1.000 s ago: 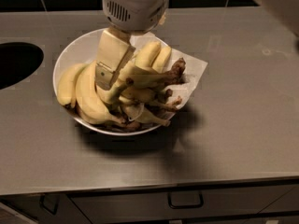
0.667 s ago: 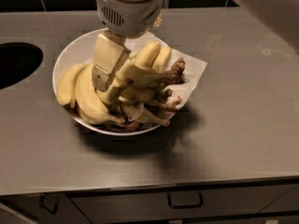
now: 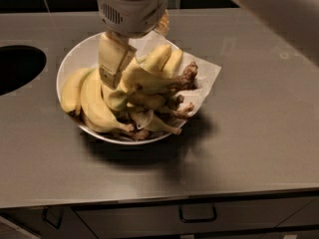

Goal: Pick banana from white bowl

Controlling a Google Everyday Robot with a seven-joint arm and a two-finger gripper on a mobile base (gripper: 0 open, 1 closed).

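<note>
Camera view: a wide, shallow white bowl (image 3: 75,56) stands on the grey counter (image 3: 249,133), heaped with yellow bananas over a crumpled white paper sheet (image 3: 205,76). The long curved yellow banana with a knobby dark-brown stem clump (image 3: 152,79) lies on top of the pile in the bowl, its stem pointing right. The robot's cream-coloured claw (image 3: 114,63) reaches down from the white wrist over the bowl's left half and hovers above that banana's left end. The claw is open. Fatter yellow bananas (image 3: 94,103) lie just left of it.
</note>
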